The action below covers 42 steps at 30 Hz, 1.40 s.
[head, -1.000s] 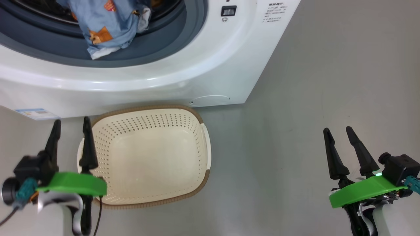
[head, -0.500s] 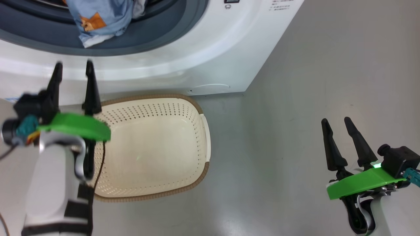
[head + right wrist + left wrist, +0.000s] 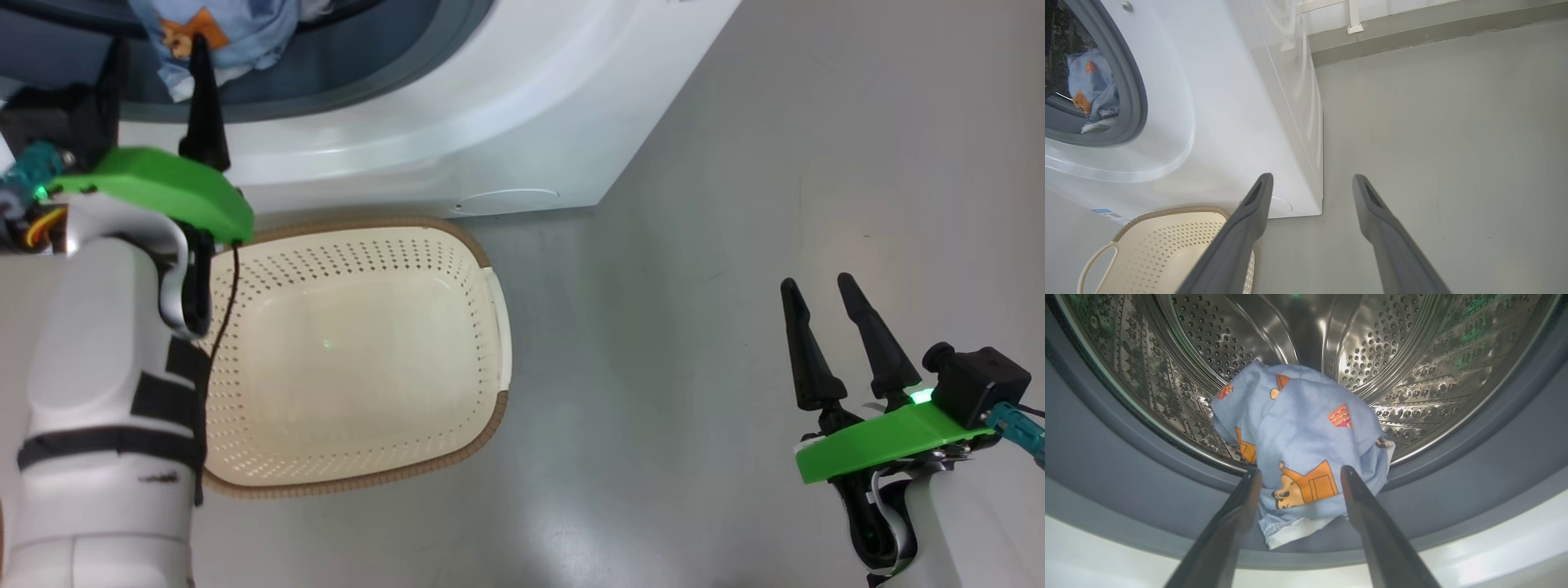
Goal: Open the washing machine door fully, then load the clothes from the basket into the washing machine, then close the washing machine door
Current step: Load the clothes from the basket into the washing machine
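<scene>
Status for you: the basket [image 3: 343,367] sits on the floor [image 3: 694,245] right in front of the washing machine [image 3: 457,122], and it's empty. So the transfer out of it looks finished.

The clothes [image 3: 1306,457] are in the machine, but only just. The blue bundle with orange prints rests at the front lip of the drum [image 3: 1412,355], and its pale hem hangs out over the grey gasket [image 3: 1126,469]. The opening is unobstructed, and the left wrist camera looks straight into the drum.

My read: the open step is done and loading is nearly done. You need the bundle pushed deeper, and then the door closed. That hem would likely get pinched if you shut it as things lie.

Left gripper [image 3: 1301,470]: fingers spread wide, up at the machine's mouth, one on either side of the bundle's lower end in the wrist view. Nothing is clamped. You can't tell from these views whether the tips touch the fabric or sit just short of it.

Right gripper [image 3: 816,280]: fingers also apart, empty. It hangs over bare floor off to the right, well apart from both basket and machine.
</scene>
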{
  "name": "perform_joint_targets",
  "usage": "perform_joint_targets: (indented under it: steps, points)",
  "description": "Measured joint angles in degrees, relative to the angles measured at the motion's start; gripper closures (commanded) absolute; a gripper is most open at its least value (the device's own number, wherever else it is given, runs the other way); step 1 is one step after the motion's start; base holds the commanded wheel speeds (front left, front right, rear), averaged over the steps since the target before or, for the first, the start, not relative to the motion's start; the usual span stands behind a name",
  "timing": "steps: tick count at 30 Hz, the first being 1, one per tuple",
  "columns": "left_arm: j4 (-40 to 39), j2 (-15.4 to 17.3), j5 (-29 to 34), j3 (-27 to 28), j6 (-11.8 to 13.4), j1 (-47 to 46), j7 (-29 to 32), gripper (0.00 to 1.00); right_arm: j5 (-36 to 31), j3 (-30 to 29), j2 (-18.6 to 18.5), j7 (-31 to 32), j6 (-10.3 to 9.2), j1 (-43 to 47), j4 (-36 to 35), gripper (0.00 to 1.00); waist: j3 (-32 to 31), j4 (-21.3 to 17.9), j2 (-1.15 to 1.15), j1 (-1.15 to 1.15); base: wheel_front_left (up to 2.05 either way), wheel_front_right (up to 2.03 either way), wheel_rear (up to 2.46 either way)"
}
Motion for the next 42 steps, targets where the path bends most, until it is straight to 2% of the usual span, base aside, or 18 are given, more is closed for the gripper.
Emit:
perform_joint_targets:
  steps: [7, 18, 19, 20, 21, 23, 35, 42]
  points:
    - [10.01, 1.01, 0.00, -0.03, 0.02, -6.77, 0.00, 0.00, 0.01, 0.88, 0.23, 0.00, 0.00, -0.90, 0.11, 0.00, 0.88, -1.09, 0.00, 0.00, 0.00, 0.00, 0.00]
    - [19.60, 1.90, -0.01, -0.33, 0.09, -14.44, 0.01, 0.00, 0.02, 2.24, 0.45, 0.00, 0.00, -1.92, 0.25, 0.00, 2.00, -2.73, 0.00, 0.00, 0.00, 0.00, 0.00]
    - [20.20, 2.00, -0.03, -0.37, 0.09, -14.91, 0.01, 0.11, 0.02, 2.30, 0.52, 0.00, 0.00, -1.96, 0.24, 0.00, 2.07, -2.90, 0.00, 0.00, 0.00, 0.00, 0.00]
    - [20.81, 2.14, -0.04, -0.42, 0.09, -15.41, 0.01, 0.49, 0.02, 2.36, 0.57, 0.00, 0.00, -1.96, 0.27, 0.00, 2.15, -3.07, 0.00, 0.00, 0.00, 0.00, 0.00]
    - [20.81, 2.14, -0.04, -0.42, 0.09, -15.41, 0.01, 0.62, 0.02, 2.36, 0.57, 0.00, 0.00, -1.96, 0.27, 0.00, 2.15, -3.07, 0.00, 0.00, 0.00, 0.00, 0.00]
    - [21.86, 2.46, -0.20, -0.48, 0.08, -16.34, 0.01, 1.00, 0.08, 2.42, 0.62, 0.00, 0.00, -1.96, 0.27, 0.00, 2.31, -3.37, 0.00, 0.00, 0.00, 0.00, 0.00]
    - [26.49, 4.50, -0.21, -2.19, 0.01, -21.29, 0.01, 1.00, 0.23, 3.19, 1.30, 0.00, 0.00, -2.21, 0.26, 0.00, 3.36, -5.34, 0.00, 0.00, 0.00, 0.00, 0.00]
    - [22.28, 5.95, 0.11, -2.91, 0.70, -24.38, 0.01, 1.00, 0.58, 4.24, 1.90, 0.00, 0.00, -3.35, 0.27, 0.00, 4.21, -7.17, 0.00, 0.00, 0.00, 0.00, 0.00]
